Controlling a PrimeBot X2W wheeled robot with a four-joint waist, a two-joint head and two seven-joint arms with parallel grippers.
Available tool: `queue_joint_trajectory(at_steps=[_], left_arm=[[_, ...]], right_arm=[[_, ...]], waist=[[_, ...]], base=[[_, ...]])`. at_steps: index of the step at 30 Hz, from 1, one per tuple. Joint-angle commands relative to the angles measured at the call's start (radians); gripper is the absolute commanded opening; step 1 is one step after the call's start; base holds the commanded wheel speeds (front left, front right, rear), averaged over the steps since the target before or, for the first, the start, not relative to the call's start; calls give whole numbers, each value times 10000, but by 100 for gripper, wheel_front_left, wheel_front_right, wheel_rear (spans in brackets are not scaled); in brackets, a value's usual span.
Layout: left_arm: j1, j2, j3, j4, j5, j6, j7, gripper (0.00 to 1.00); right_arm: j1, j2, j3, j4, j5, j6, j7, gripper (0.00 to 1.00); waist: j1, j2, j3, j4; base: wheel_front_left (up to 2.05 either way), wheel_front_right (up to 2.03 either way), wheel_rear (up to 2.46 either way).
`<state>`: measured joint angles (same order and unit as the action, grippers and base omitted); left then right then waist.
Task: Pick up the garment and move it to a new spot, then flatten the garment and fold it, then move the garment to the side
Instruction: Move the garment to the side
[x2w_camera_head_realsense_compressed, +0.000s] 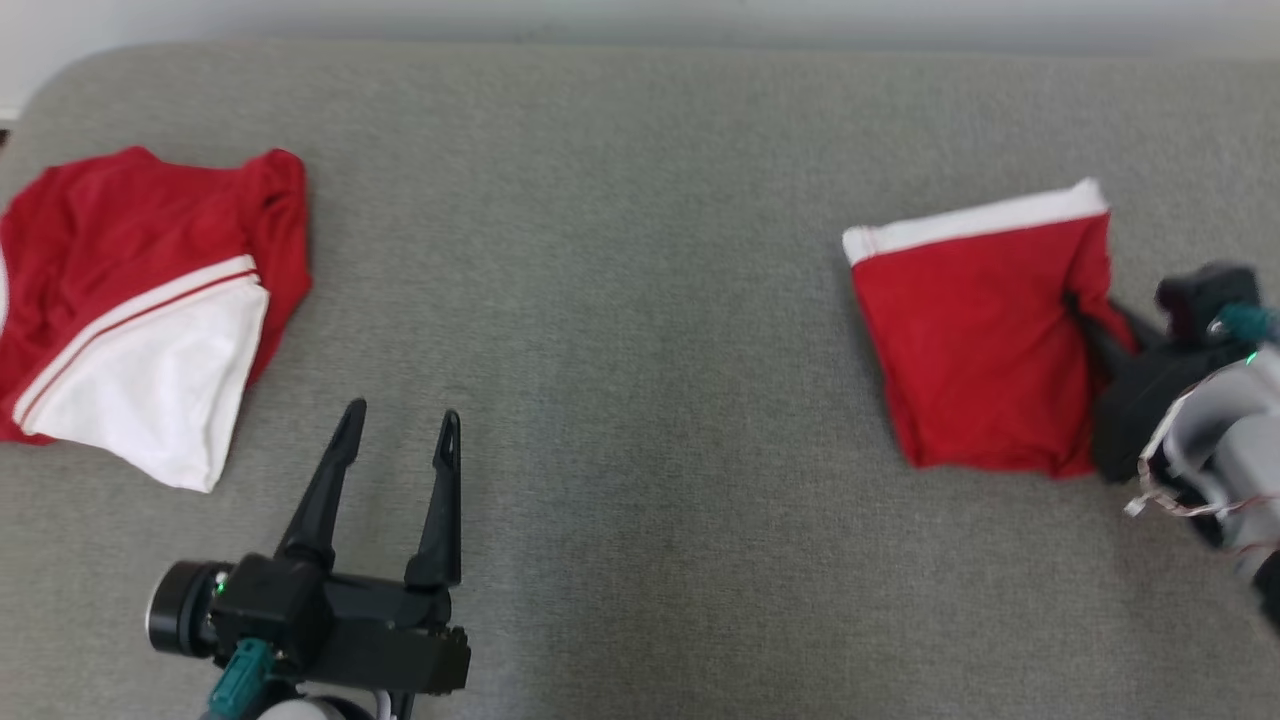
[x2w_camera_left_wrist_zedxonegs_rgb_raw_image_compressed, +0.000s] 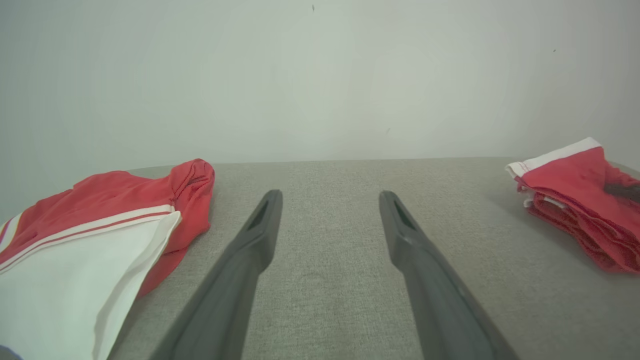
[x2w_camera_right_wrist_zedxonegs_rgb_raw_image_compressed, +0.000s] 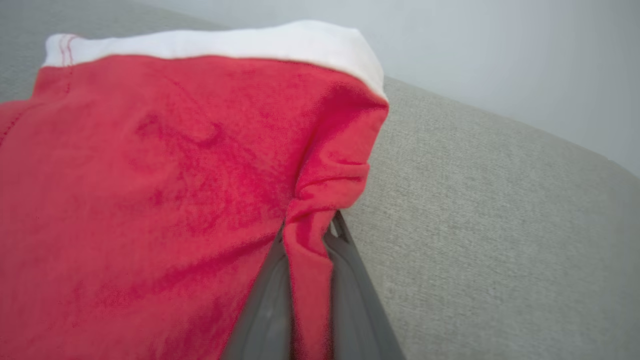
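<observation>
A: Right gripper (x2w_camera_head_realsense_compressed: 1085, 310)?
B: Clamped on the right edge of the folded garment (x2w_camera_head_realsense_compressed: 975, 340), which lies at the right of the grey surface (x2w_camera_head_realsense_compressed: 640, 250).
A: Left gripper (x2w_camera_head_realsense_compressed: 402, 412)?
B: Fingers wide, holding nothing.

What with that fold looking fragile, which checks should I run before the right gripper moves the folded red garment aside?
1. Grip: ok, the right gripper is shut on the folded red garment with white band, pinching cloth at its right edge.
2. All layers caught: cannot tell.
3. Fold tidy: ok, the layers lie stacked.
4. Other arm clear: ok, the left gripper is open and touches neither garment.
5. Room to move: ok, the grey fabric surface is bare beside the fold.
6. Second item clear: ok, the crumpled red and white garment lies far left, apart.
</observation>
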<state>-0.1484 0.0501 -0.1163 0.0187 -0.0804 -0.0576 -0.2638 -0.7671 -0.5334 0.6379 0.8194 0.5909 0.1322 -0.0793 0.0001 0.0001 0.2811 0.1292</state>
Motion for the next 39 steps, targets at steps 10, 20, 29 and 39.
queue_joint_trajectory(at_steps=[10, 20, 29, 39], left_arm=[[-1006, 170, 391, -676, 353, -193, -9, 100], [-1380, 655, 504, -1275, 760, -263, -8, 100], [-991, 885, 555, -1637, 805, -182, -6, 100], [-895, 844, 426, -1781, 821, -26, 6, 100]], right_arm=[[-2297, -2495, 1439, -1497, 624, -29, 416, 0], [-3558, -3554, 1848, -1616, 926, -29, 144, 0], [-4600, -4072, 2166, -1419, 763, -29, 201, 0], [-5616, -4262, 2594, -609, 854, -31, 512, 16]], waist=[[-1, -1, 2776, -1919], [-1, -1, 3697, -2881], [-1, -1, 3871, -3216], [-1, -1, 4074, -2956]], base=[[0, 0, 0], [0, 0, 0], [0, 0, 0], [0, 0, 0]])
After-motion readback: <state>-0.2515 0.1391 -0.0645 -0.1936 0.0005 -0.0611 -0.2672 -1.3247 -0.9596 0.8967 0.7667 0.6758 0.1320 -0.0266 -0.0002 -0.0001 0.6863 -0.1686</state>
